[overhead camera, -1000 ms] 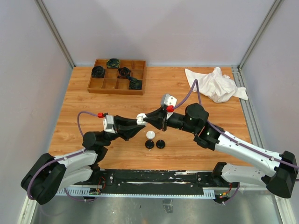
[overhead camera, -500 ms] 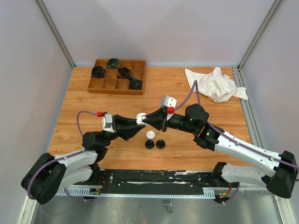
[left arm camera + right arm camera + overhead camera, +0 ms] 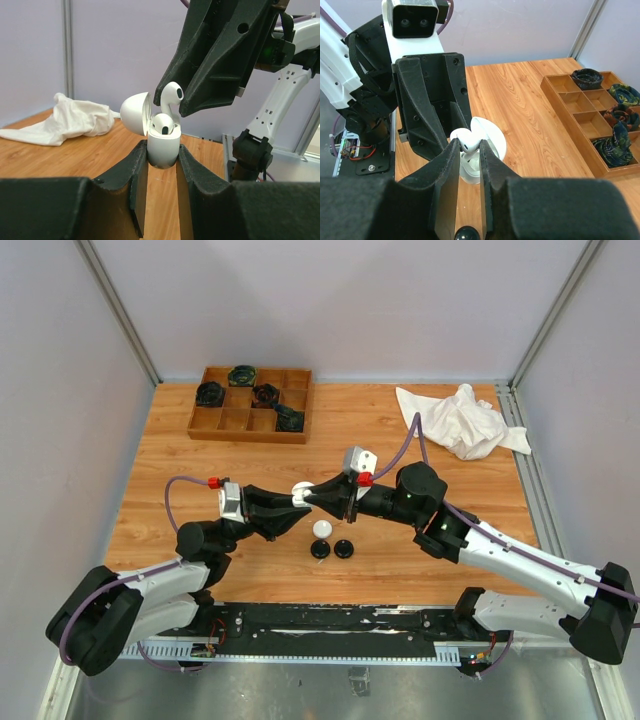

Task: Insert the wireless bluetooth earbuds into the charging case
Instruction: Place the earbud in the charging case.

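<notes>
Our left gripper [image 3: 162,159] squeezes the white case [image 3: 161,145], lid open, near the middle of the table [image 3: 400,440]. One earbud [image 3: 164,124] sits inside. Our right gripper [image 3: 469,155] pinches the other earbud [image 3: 171,95] at the case's 12 o'clock, just above it.

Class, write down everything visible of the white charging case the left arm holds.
The white glossy plastic charging case is small, rounded, upright, its hinged lid swung open. The left gripper clamps its base between its jaws, above the wooden table. One white earbud sits inside; the right gripper holds a second earbud over the opening.
</notes>
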Available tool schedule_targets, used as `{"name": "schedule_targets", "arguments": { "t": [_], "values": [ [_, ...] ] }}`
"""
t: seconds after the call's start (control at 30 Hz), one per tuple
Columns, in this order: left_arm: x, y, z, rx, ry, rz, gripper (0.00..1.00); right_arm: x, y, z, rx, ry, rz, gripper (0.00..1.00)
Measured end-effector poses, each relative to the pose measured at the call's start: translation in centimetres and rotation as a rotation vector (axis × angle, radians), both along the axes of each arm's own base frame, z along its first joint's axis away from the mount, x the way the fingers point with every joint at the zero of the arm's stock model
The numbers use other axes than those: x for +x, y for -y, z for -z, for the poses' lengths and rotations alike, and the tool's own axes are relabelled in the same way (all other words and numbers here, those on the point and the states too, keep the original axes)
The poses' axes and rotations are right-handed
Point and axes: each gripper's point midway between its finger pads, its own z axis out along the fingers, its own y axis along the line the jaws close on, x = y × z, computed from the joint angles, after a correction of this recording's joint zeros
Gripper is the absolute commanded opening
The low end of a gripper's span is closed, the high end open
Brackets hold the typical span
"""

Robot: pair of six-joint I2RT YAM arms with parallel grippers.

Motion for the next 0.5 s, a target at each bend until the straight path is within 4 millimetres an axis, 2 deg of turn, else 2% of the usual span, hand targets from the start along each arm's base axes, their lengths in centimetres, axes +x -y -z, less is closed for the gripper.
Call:
{"name": "schedule_targets", "arguments": {
  "t": [0.5],
  "values": [
    [-0.22,0.24,0.32,-0.008,-0.053,0.037,0.0,-0.3,-0.04,0.38,-0.024,0.059,-0.03,0.12]
  ]
}}
